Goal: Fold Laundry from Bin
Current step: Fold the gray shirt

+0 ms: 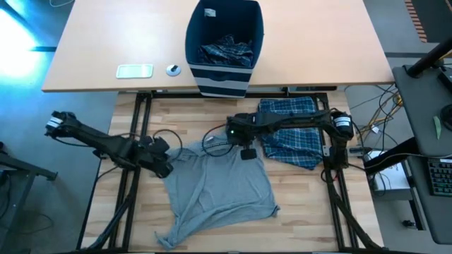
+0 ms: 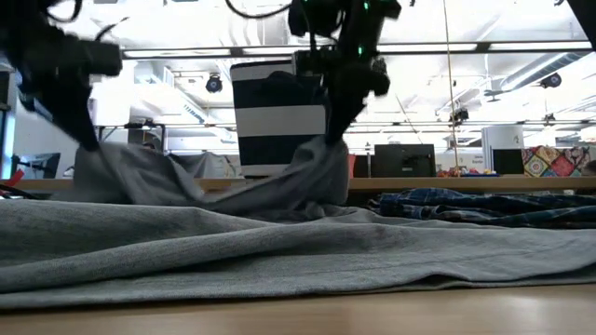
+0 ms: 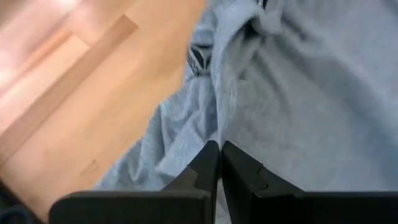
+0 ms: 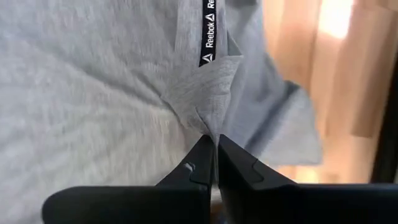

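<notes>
A grey T-shirt (image 1: 219, 187) lies spread on the wooden table, with its far edge raised at two points. My left gripper (image 1: 164, 169) is shut on the shirt's far left corner. My right gripper (image 1: 247, 154) is shut on the far edge near the neckline, where a black Reebok tape (image 4: 207, 31) shows. The navy striped bin (image 1: 224, 42) stands on the desk beyond the table, with plaid cloth (image 1: 226, 51) inside it. A pile of plaid garments (image 1: 291, 134) rests on the table's far right. My left gripper pinches a bunched fold of the grey shirt's far left edge (image 3: 205, 134) between its two fingers, coming steeply from above. The cloth rises in a peak (image 2: 102, 158) to the fingers; the rest lies on the table. My right gripper pinches a small peak of grey cloth (image 4: 205, 118) beside the neckline between its two fingers, slanting down from above. The cloth is drawn up in a tent (image 2: 321, 163) below the fingers, while the shirt's body stays on the table.
A white flat device (image 1: 134, 70) and a small round object (image 1: 173, 69) lie on the desk left of the bin. Bare wood shows along the table's near edge (image 1: 311, 226) and at its left (image 1: 141, 204). Cables hang at the table's right side.
</notes>
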Available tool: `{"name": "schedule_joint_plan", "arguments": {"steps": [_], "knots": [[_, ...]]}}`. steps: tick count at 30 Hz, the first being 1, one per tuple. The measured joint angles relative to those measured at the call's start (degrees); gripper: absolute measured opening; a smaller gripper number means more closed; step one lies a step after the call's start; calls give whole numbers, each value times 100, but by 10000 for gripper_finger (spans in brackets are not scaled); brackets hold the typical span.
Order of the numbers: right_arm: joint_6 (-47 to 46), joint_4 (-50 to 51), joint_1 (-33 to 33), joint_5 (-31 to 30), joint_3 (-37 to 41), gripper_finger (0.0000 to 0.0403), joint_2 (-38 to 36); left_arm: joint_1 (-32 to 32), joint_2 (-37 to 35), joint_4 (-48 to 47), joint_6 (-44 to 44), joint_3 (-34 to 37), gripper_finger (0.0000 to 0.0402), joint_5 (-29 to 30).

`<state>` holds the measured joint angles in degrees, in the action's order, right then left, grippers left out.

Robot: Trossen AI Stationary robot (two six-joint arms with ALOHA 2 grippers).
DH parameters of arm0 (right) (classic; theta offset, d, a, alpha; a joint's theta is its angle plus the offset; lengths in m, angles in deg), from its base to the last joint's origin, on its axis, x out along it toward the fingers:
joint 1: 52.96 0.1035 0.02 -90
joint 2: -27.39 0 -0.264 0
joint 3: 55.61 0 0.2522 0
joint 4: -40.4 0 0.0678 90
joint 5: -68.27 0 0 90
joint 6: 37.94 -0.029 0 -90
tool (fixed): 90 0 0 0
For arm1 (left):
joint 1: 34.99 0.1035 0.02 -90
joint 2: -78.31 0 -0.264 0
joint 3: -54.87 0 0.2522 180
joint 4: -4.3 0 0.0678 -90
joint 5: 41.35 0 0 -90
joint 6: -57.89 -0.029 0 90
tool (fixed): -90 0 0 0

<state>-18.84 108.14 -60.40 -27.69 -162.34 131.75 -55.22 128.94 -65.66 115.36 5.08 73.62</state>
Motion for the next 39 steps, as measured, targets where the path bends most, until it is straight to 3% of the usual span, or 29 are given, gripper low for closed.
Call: {"name": "schedule_joint_plan", "arguments": {"steps": [3, 7, 9, 12, 15, 19, 23, 27, 32, 37, 39], "knots": [[-32, 838, 18, 141, -644, 9, 0, -66, -151, -474, -26, -479, 0, -139], [-83, 2149, 57, 1310, -1542, 9, -13, -435, -69, -1004, -199, -1278, 0, -401], [-131, 2450, 55, 1693, -1805, 9, -28, -621, 13, -1411, -85, -1608, 0, -145], [-99, 2096, -125, 1265, -1863, 9, -27, -459, 34, -2099, 237, -1731, 0, 660], [-91, 946, -434, 479, -1582, 9, 61, 233, -53, -2282, 394, -1535, 0, 1311], [-63, -576, -860, -1084, -1159, 11, 274, 1638, -119, -2276, 108, -1171, 0, 2072], [-51, -1197, -1226, -1356, -1064, 39, 463, 3328, -71, -2155, -207, -841, 1, 2402], [-617, -939, -1358, -1324, -1104, 108, 671, 4588, -39, -1522, -1264, -715, 16, 1794], [-850, -180, -1268, -1256, -1088, 199, 688, 5195, -30, -1315, -2348, -1015, 78, 421], [-1256, 227, -894, -50, -993, 241, 165, 5190, -56, -2234, -2458, -1622, 164, -298], [-1309, 253, -659, 557, -824, 243, -74, 5061, -140, -2362, -2347, -1831, 195, -963]]}}
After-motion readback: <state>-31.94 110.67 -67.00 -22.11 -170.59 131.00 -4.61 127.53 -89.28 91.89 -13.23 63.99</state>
